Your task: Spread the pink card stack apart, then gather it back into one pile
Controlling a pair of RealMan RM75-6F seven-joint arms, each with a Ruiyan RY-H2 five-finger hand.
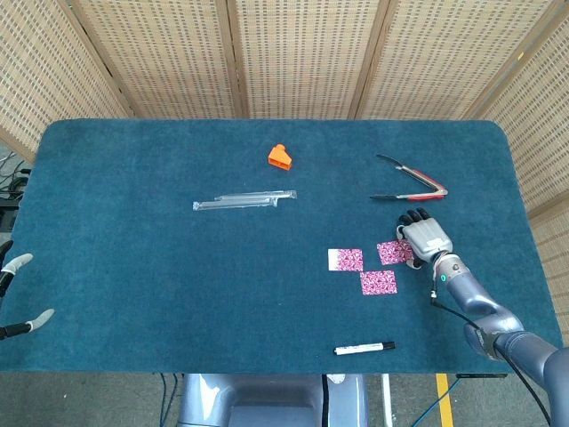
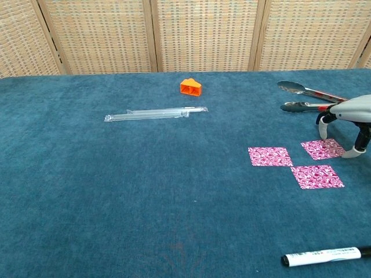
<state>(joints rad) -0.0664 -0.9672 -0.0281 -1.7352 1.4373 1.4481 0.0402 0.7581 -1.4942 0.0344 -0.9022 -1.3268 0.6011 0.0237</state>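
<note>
Right hand [image 2: 353,113] fingers [image 2: 322,128] arched over the far pink card [image 2: 322,149], gripping nothing (two more cards [image 2: 270,156] lie beside them on the surface [image 2: 145,191]).

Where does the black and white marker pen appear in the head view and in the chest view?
Head view: the marker pen lies near the table's front edge, right of centre, below the three pink cards.
Chest view: it is in the bottom right corner.
Shared landmark: the cards lie just beyond it in both.

Right robot hand [image 1: 425,236] arched palm-down, fingers spread, holding nothing.
</note>
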